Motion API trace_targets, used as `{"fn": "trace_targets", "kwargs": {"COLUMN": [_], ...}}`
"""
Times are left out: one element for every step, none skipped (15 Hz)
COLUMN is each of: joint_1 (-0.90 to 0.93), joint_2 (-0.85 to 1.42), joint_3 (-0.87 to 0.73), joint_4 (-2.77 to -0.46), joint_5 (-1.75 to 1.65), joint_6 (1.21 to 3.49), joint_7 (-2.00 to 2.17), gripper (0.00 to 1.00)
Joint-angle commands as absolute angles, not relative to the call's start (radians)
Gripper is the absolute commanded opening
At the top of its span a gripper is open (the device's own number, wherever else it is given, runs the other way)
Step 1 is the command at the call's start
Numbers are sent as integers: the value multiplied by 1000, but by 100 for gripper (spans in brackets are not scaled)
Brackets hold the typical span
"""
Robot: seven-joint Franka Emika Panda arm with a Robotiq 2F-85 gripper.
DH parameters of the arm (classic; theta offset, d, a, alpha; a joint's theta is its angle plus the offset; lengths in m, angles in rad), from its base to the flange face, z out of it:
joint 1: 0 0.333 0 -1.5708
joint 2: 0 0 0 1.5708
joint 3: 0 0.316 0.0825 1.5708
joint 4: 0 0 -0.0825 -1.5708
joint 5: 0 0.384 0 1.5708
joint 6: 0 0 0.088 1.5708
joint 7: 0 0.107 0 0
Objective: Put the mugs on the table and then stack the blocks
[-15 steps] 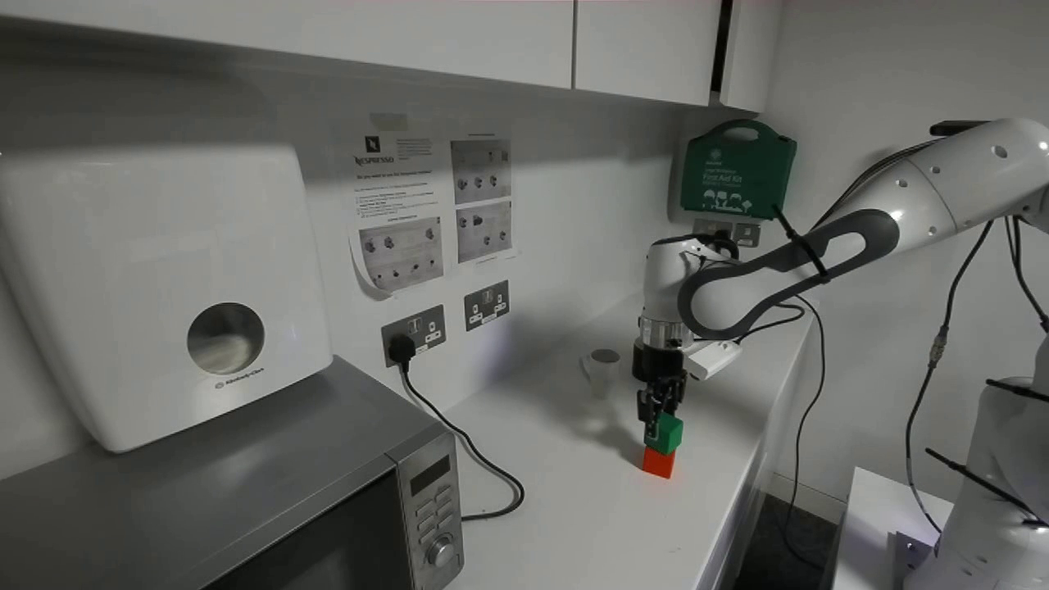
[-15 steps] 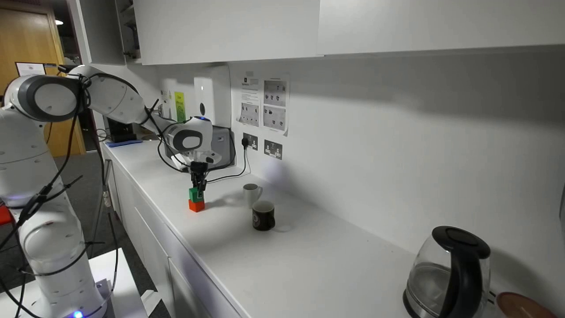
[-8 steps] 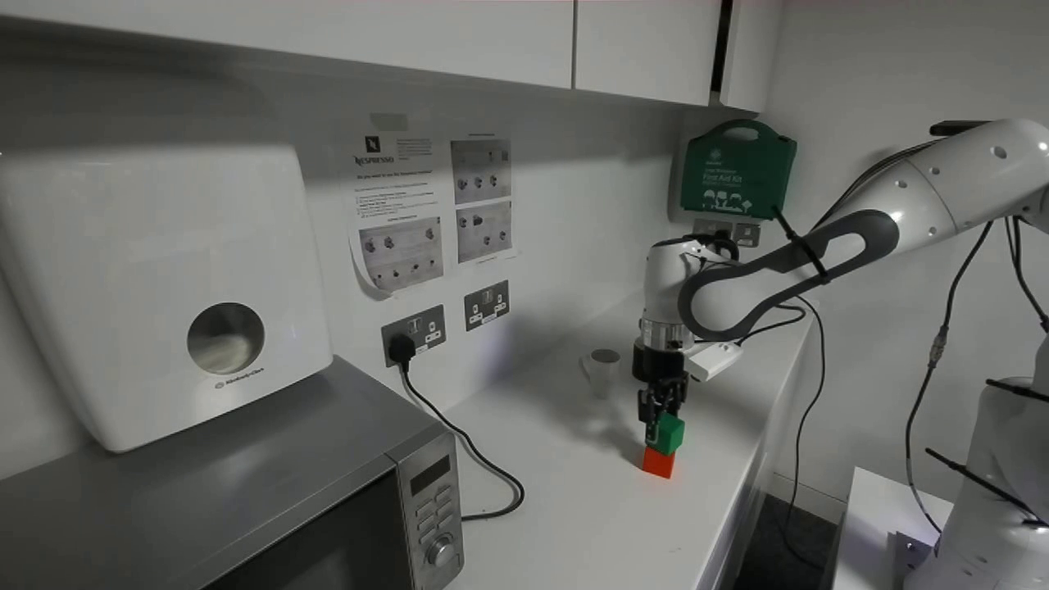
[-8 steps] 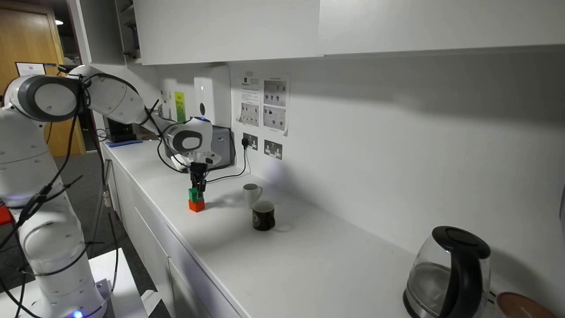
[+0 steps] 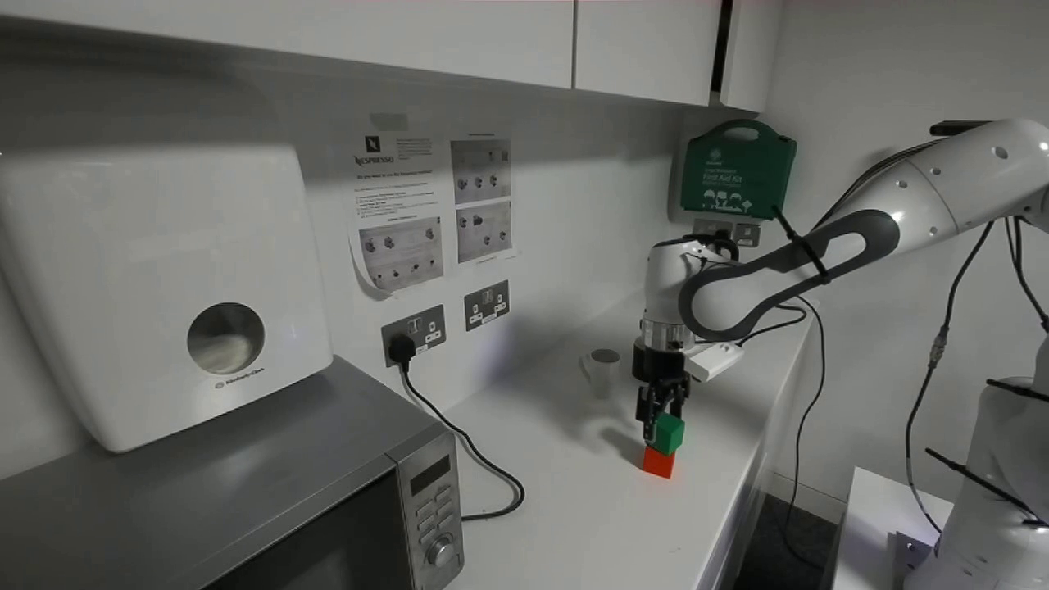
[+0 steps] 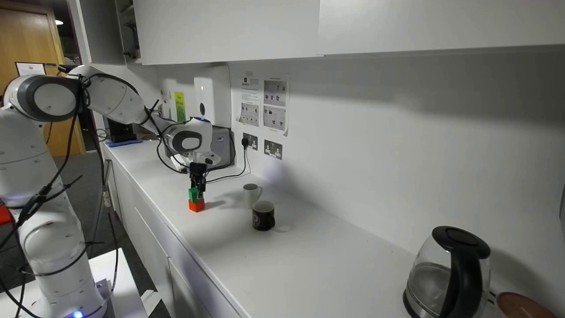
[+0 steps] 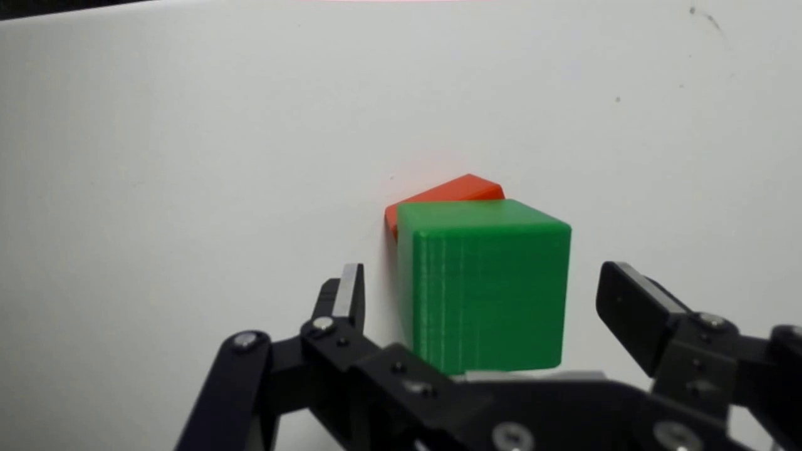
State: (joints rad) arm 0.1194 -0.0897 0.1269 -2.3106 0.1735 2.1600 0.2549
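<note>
Fingers (image 7: pixel 344 291) of the pincer (image 7: pixel 481 279) have spread slightly wider, so it stands released, with the green block (image 7: pixel 485 288) between them, a gap at each side, resting upon the red block (image 7: pixel 460 189), and straight upward should be free.

In the wrist view, the smooth green cube (image 7: pixel 489 297) hides most of the smooth red cube (image 7: pixel 452 190). In an exterior view, the near-black round mug (image 6: pixel 263 219) covers part of the pale round mug (image 6: pixel 250 194); the bottom edge crops the clear, black-handled kettle (image 6: pixel 461 267).
</note>
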Motion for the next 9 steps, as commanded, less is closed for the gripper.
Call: {"fn": "trace_targets", "kwargs": {"joint_1": [118,118,119,119,114,109,103,98,95], "joint_2": [-197,-238,-276,-315,-367,-415,-473,-521,-572], "joint_3": [119,120,121,122,124,125,127,128,126], "joint_4": [-2370,-2395,-2419,-2443,-2476,-2507,-2542,-2573,-2605], "joint_5": [212,206,197,188,161,137,107,79,48], "joint_6": [2159,2170,2177,2179,2180,2182,2187,2207,2213], "joint_7": [211,213,214,215,220,221,220,214,192], "gripper": [100,100,100,100,100,100,100,100,100]}}
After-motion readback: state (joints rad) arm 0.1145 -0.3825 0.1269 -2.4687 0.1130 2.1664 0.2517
